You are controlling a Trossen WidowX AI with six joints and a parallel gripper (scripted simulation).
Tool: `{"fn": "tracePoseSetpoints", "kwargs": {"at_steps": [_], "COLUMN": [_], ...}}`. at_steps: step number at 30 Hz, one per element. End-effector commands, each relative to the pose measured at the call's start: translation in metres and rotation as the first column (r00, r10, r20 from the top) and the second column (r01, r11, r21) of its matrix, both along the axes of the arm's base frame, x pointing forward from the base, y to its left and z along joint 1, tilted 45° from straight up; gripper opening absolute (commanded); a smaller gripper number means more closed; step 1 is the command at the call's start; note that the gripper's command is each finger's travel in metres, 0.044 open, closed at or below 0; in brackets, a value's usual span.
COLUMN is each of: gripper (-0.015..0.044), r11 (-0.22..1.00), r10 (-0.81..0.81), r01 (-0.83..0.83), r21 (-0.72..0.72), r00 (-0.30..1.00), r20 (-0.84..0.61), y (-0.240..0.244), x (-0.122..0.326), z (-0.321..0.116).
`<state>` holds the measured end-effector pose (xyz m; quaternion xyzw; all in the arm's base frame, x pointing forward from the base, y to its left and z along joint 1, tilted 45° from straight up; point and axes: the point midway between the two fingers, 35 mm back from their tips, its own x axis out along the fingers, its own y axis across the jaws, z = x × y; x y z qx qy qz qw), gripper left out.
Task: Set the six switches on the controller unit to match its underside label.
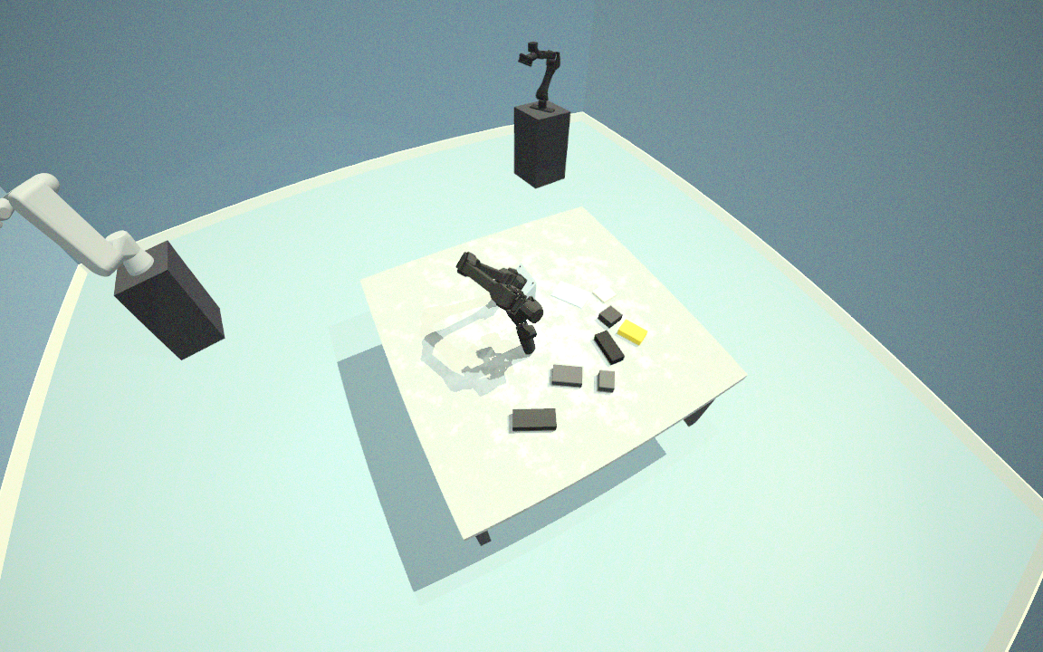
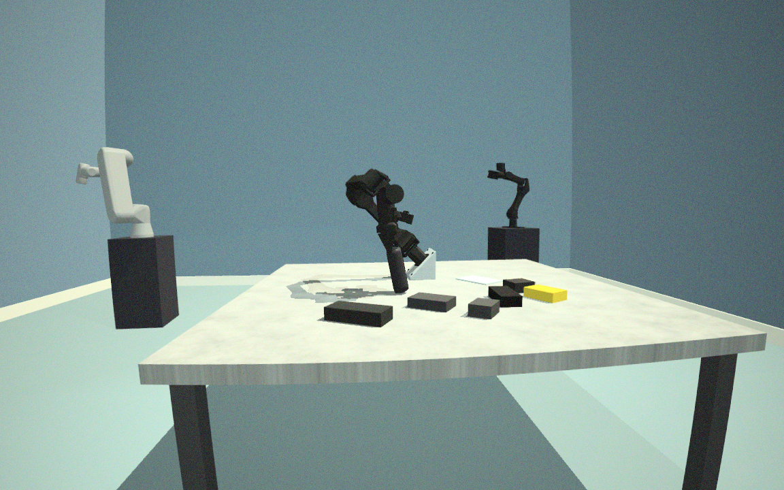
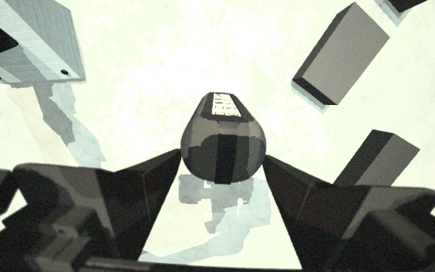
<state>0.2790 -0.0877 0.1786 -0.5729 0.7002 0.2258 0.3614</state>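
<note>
The dark grey controller unit (image 1: 528,343) (image 2: 399,273) (image 3: 198,140) stands on end, tilted, with its lower end close to the bench (image 1: 509,462) (image 2: 297,347). I cannot tell whether it touches. My gripper (image 3: 222,156) is shut on the unit, one finger on each side of its rounded upper end. In the wrist view the white label (image 3: 226,105) on its underside shows at a steep slant. Its squares are too foreshortened to read. The six rocker switches are hidden in all views.
Near the unit lie a grey block (image 1: 567,374) (image 2: 431,301) (image 3: 347,57), a long dark block (image 1: 533,418) (image 2: 358,314), a small block (image 1: 606,379) (image 2: 483,308), a black block (image 1: 608,347) (image 2: 505,296) and a yellow block (image 1: 632,332) (image 2: 544,293). A pale bracket (image 2: 425,268) (image 3: 47,41) stands at the arm's base.
</note>
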Motion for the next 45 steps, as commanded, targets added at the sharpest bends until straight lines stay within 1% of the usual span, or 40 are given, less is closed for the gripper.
{"fn": "tracePoseSetpoints", "kwargs": {"at_steps": [1,26,45], "gripper": [0.0338,0.0338,0.0338], "r11": [1.0,0.997,0.996], "r10": [-0.015,-0.022,-0.022], "r01": [0.015,0.02,0.02], "r21": [-0.017,-0.078,-0.082], "r00": [1.0,0.999,0.999], "r20": [-0.009,-0.024,-0.024], "y": [-0.008,-0.024,-0.037], "x": [-0.002,-0.007,-0.012], "z": [0.002,0.01,0.016]}}
